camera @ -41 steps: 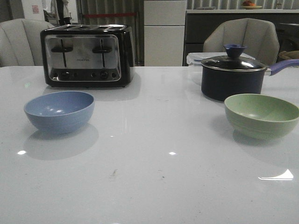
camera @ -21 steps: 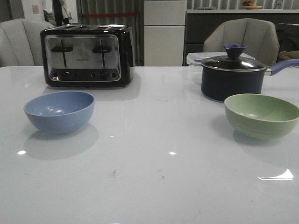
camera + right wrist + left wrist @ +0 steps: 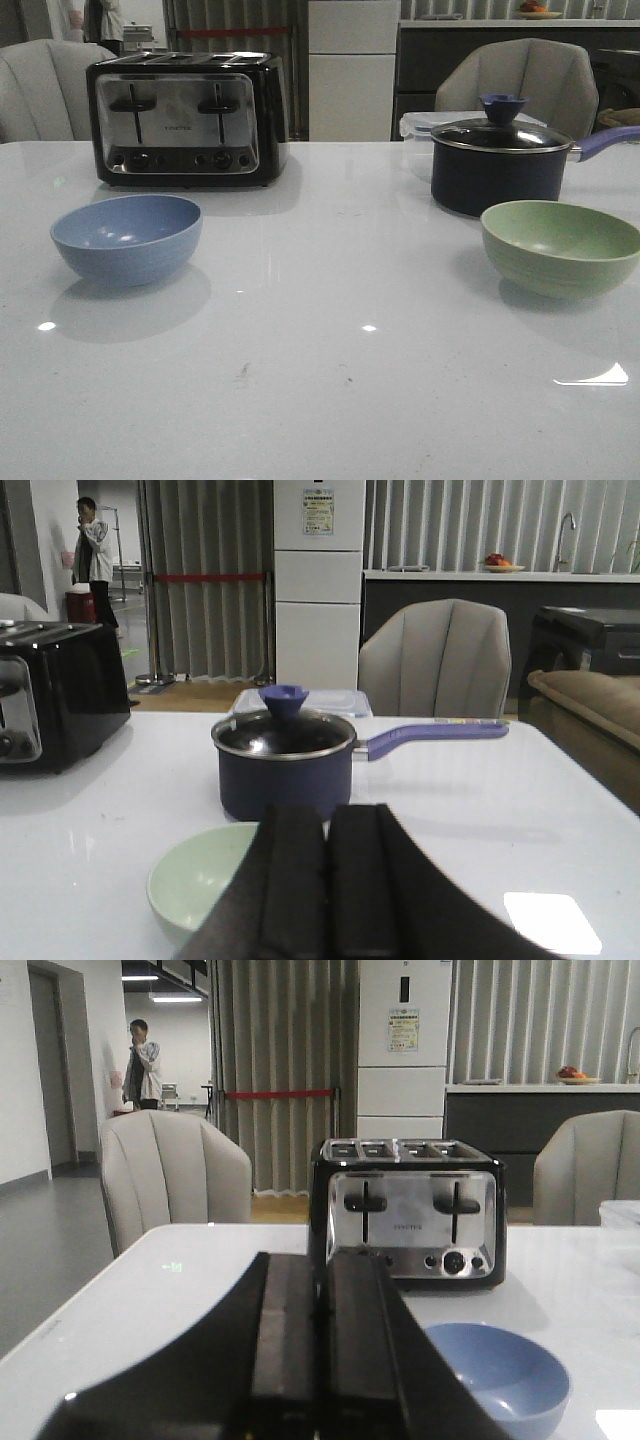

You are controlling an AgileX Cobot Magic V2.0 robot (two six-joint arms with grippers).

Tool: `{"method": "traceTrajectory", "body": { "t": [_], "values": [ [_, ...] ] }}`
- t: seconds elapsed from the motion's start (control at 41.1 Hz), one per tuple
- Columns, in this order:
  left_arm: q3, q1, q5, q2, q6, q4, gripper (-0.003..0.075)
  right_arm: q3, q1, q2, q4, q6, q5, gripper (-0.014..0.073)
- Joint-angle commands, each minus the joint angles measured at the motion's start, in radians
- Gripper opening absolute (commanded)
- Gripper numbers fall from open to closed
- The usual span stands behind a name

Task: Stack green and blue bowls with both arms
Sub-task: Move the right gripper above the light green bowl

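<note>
The dusty blue bowl [image 3: 127,238] sits upright on the white table at the left; it also shows in the left wrist view [image 3: 500,1375]. The pale green bowl [image 3: 559,247] sits upright at the right; it also shows in the right wrist view [image 3: 205,880]. Both bowls are empty and far apart. My left gripper [image 3: 321,1260] is shut and empty, above the table short of the blue bowl. My right gripper [image 3: 326,812] is shut and empty, just short of the green bowl. Neither arm shows in the front view.
A black-and-chrome toaster [image 3: 185,119] stands behind the blue bowl. A dark navy lidded saucepan [image 3: 498,165] with a purple handle stands behind the green bowl, a clear lidded box behind it. Grey chairs stand beyond the table's far edge. A person stands far back left.
The bowls have not moved; both arms have risen slightly. The person in the far background has shifted left.
</note>
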Motion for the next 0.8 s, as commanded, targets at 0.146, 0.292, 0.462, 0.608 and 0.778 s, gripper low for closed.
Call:
{"method": "traceTrajectory", "body": {
  "t": [0.146, 0.292, 0.462, 0.608, 0.778],
  "values": [
    [-0.302, -0.004, 0.078, 0.035, -0.002, -0.007, 0.0093, -0.324, -0.001, 0.056, -0.007, 0.002, 0.069, 0.0057],
    [-0.49, -0.004, 0.258, 0.162, -0.002, -0.007, 0.0093, -0.503, -0.001, 0.18, -0.007, 0.002, 0.215, 0.0057],
    [-0.606, -0.004, 0.419, 0.307, -0.002, -0.007, 0.0093, -0.619, -0.001, 0.33, -0.007, 0.002, 0.388, 0.0057],
    [-0.608, -0.004, 0.503, 0.405, -0.002, -0.007, 0.0093, -0.619, -0.001, 0.446, -0.007, 0.002, 0.464, 0.0057],
    [-0.608, -0.004, 0.584, 0.507, -0.002, -0.007, 0.0093, -0.619, -0.001, 0.566, -0.007, 0.002, 0.53, 0.0057]
  ]
}}
